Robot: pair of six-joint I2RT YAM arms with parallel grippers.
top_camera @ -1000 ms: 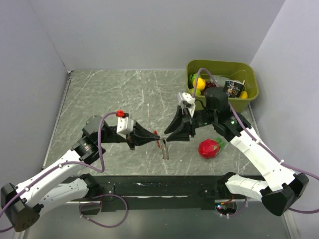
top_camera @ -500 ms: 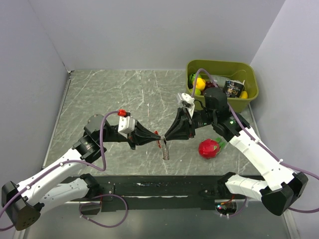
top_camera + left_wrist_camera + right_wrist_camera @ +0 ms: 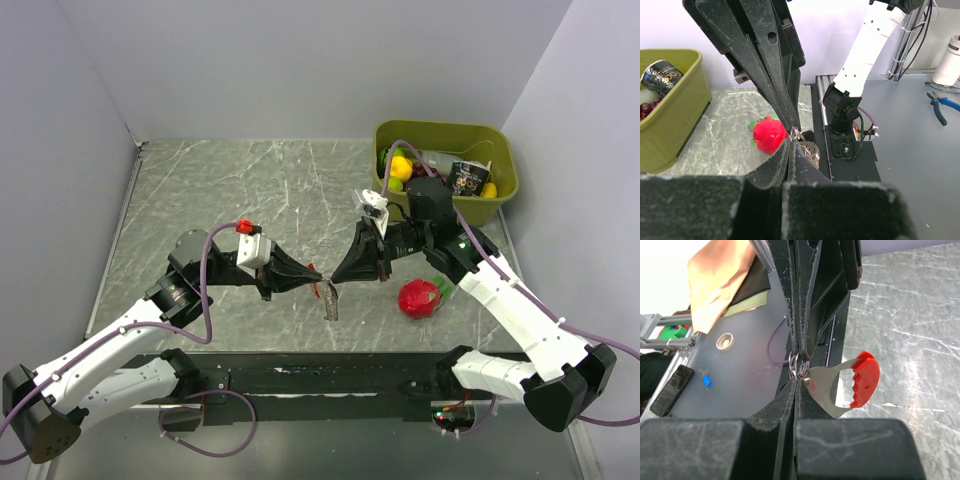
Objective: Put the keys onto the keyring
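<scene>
My two grippers meet tip to tip above the middle of the table. The left gripper (image 3: 318,275) is shut on the thin wire keyring (image 3: 800,364) from one side. The right gripper (image 3: 333,280) is shut on the same ring loops from the other side. In the right wrist view the keys (image 3: 840,390), a flat silvery piece with a curved red grip, hang from the ring beside my right gripper (image 3: 797,381). In the left wrist view my left gripper (image 3: 789,141) pinches the keyring (image 3: 796,133), with an embossed metal piece behind it. From above, the keys (image 3: 332,303) dangle below both tips.
A round red fruit (image 3: 419,298) with green leaves lies on the table just right of the grippers. An olive-green bin (image 3: 445,135) holding fruit and packets stands at the back right corner. Grey walls enclose the marble-patterned table.
The right gripper's fingers have closed from partly open to shut at the ring. The left gripper stayed shut and shifted only slightly.
</scene>
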